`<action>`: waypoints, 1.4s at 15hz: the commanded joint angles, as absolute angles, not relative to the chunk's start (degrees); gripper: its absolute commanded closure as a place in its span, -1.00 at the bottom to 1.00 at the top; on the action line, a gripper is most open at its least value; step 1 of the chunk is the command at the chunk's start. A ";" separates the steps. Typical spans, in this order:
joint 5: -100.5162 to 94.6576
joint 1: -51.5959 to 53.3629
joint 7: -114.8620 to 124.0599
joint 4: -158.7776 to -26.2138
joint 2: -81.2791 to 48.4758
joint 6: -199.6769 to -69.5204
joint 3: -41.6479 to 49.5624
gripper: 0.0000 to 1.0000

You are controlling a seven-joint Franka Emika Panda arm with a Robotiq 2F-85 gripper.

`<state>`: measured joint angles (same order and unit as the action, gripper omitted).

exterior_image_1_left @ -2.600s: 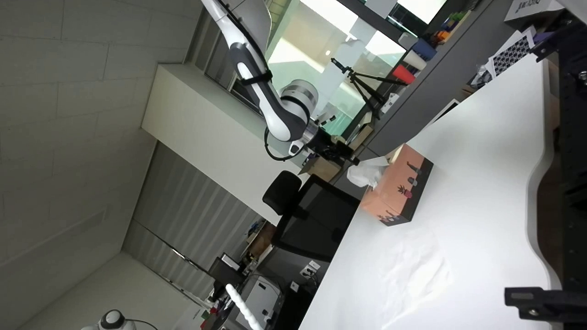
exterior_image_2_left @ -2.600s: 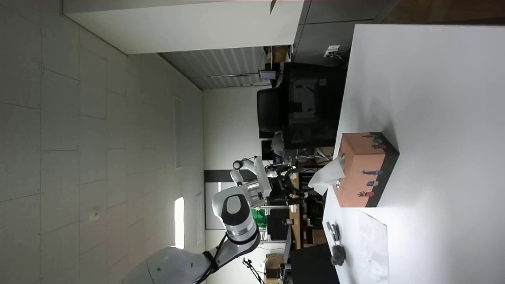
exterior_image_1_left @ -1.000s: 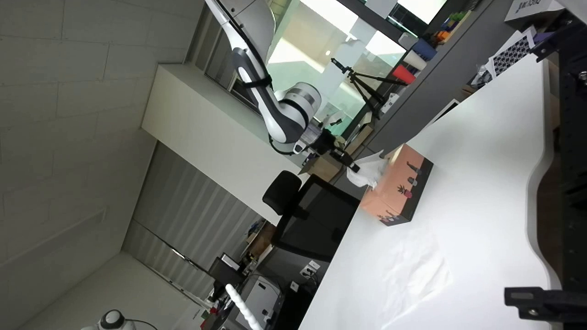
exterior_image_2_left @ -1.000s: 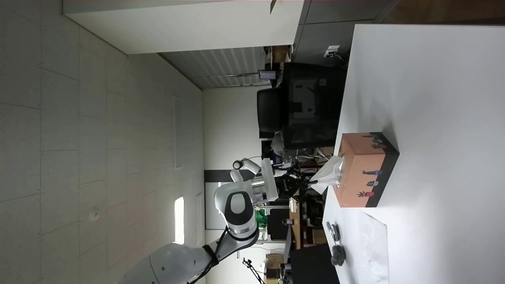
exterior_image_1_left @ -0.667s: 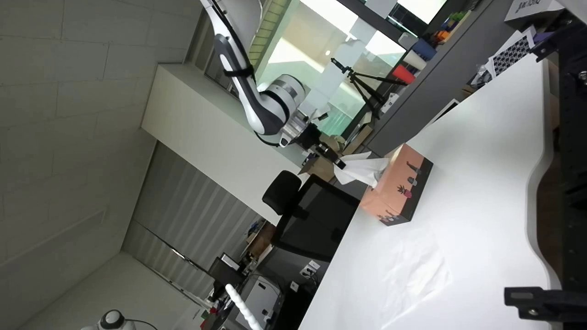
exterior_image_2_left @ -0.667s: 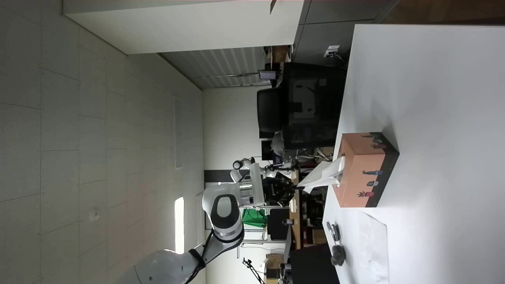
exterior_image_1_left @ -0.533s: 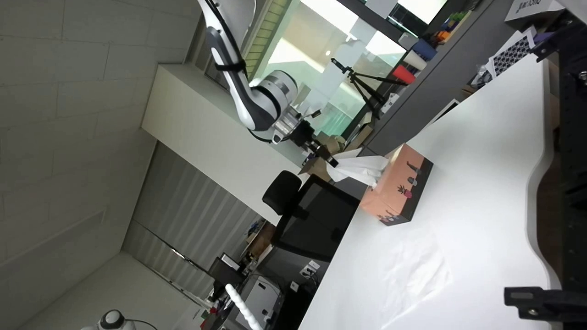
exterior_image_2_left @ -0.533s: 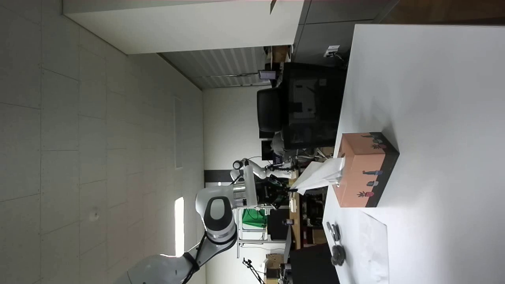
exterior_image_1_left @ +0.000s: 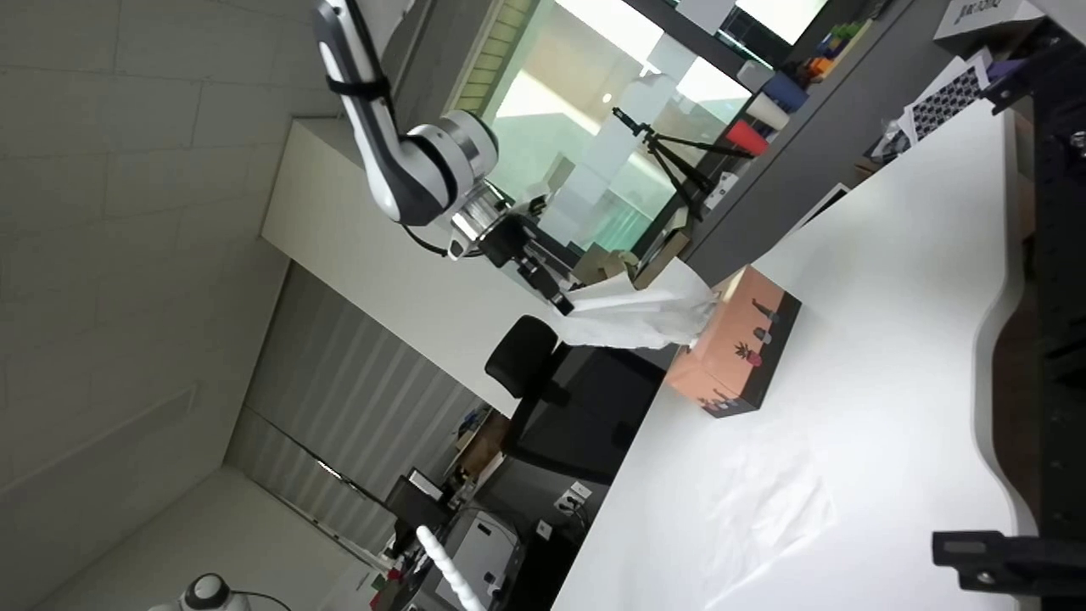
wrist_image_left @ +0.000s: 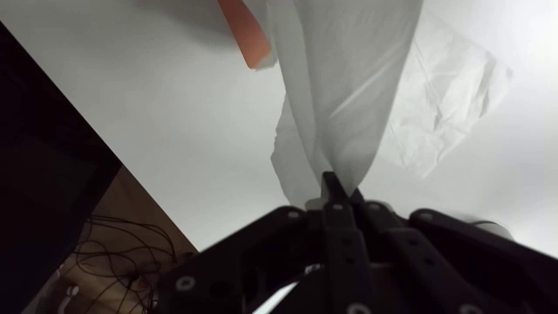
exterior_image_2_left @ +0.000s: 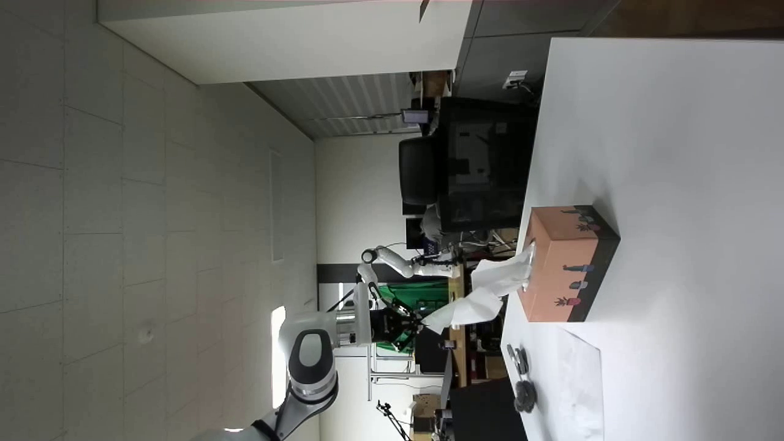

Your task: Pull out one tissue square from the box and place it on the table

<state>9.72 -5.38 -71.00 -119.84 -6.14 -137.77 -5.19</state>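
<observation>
In the wrist view, the top edge crops your box (wrist_image_left: pixel 246 37) and the tissue square (wrist_image_left: pixel 348 78) hides more of it. The hand (wrist_image_left: pixel 344 188) covers the pinched tip from you; both exterior views cut off the arm (exterior_image_1_left: pixel 416 174).

Nothing I can read for certain in any of my views. Closest is dark lettering (exterior_image_1_left: pixel 977 10) on a white carton (exterior_image_1_left: pixel 977 21) near the upper right corner in an exterior view: seems to be a single line, but tilted and too small to spell out.
</observation>
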 commanded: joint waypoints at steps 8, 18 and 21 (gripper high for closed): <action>21.92 3.63 -71.52 -130.75 -2.16 -146.80 -7.43 1.00; 29.03 2.12 -77.47 -139.55 -14.48 -165.13 -12.73 1.00; 23.73 0.68 -74.80 -140.09 -18.47 -167.11 -12.90 1.00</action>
<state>28.43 2.67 -77.41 -139.69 -15.62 -165.18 -12.15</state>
